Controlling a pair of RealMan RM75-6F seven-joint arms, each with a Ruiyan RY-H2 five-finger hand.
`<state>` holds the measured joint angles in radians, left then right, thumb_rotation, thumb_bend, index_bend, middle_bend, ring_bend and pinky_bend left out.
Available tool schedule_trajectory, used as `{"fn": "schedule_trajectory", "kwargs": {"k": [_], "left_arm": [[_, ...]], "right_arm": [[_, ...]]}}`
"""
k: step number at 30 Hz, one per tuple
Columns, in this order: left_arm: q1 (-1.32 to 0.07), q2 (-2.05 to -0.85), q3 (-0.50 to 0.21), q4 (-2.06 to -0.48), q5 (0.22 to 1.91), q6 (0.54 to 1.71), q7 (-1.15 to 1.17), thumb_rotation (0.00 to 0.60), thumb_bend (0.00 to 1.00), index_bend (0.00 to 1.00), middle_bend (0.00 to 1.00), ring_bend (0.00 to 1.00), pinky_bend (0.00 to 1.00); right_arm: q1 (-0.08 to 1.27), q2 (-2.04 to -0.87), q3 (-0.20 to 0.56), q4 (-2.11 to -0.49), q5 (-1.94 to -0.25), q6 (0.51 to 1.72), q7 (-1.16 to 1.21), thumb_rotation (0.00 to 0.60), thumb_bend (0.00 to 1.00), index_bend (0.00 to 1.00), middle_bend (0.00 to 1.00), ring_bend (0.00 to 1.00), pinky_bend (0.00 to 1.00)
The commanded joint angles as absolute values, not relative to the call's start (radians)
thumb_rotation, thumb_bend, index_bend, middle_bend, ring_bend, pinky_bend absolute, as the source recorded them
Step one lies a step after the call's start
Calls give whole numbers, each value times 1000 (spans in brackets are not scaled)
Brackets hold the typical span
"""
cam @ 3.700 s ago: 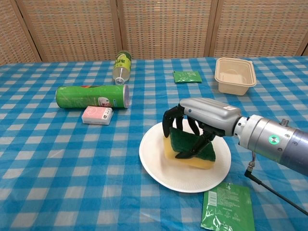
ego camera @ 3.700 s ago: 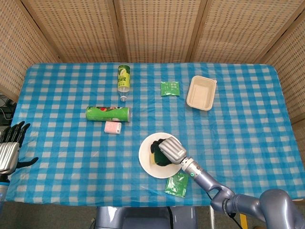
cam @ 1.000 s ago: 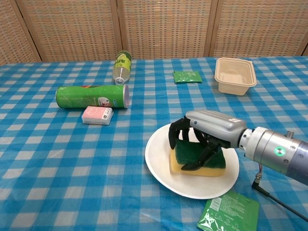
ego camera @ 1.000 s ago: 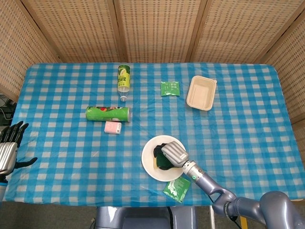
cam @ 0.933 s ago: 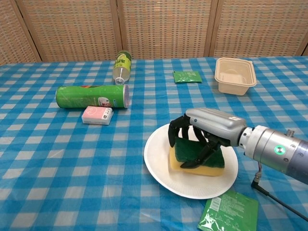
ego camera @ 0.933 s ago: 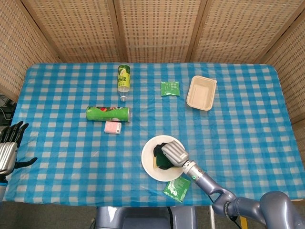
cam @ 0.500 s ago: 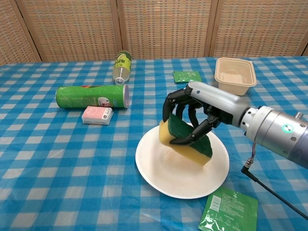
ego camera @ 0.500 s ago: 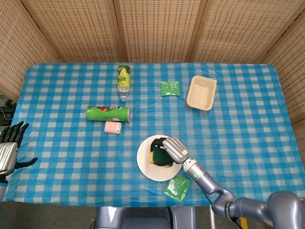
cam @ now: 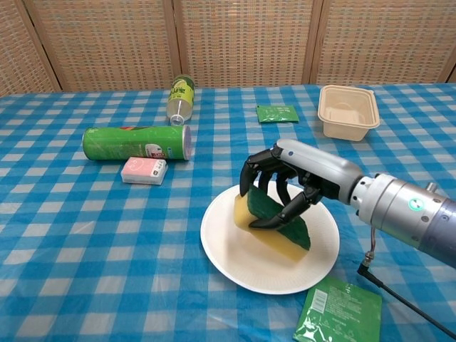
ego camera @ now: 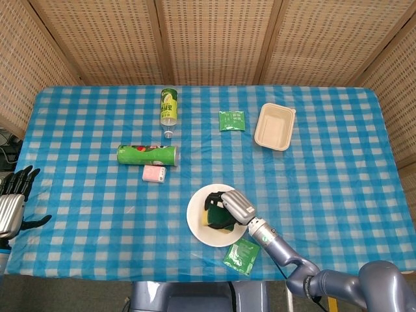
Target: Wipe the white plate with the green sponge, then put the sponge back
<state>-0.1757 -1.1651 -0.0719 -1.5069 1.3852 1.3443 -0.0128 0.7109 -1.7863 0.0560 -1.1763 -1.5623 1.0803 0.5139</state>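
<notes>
The white plate [cam: 242, 263] [ego camera: 197, 224] lies near the table's front edge, right of centre. The green and yellow sponge [cam: 274, 226] [ego camera: 214, 218] is over the plate, tilted, its yellow side toward the plate. My right hand [cam: 292, 178] [ego camera: 235, 206] grips the sponge from above with dark fingers curled around its green face. My left hand [ego camera: 13, 198] hangs at the far left, off the table's edge, fingers apart and holding nothing; the chest view does not show it.
A green chip can [cam: 135, 142] lies on its side with a pink packet [cam: 143, 170] in front. A green bottle [cam: 181, 96] lies at the back. A beige tray [cam: 348, 110] and a green sachet [cam: 277, 112] sit at the back, just right of centre. Another green sachet [cam: 338, 310] lies near the plate.
My right hand lifted the sponge off the plate and tilted it, then lowered it slightly. The plate slid a little to the left. The left hand stayed put.
</notes>
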Motion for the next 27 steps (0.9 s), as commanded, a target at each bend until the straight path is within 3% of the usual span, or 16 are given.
{"fn": "schedule_trajectory", "kwargs": {"k": [1,17,27], "left_arm": [[-176,-1166,-73,-1506,1384,1344,-13,600,0,0,0,0,0],[-177,-1167,-73,-1503,1381,1341,-13,600,0,0,0,0,0],[-176,-1164,-71,-1505,1388,1343,-21,600,0,0,0,0,0]], "right_arm": [[706,-1812,40,-1131,-1575,1083,544,600,384,539,583,513,683],[708,-1845,18,-1051,-1599,1081,591,600,384,540,586,513,683],[688,-1785,50,-1117,-1650,1241,637,600,384,545,587,513,684]]}}
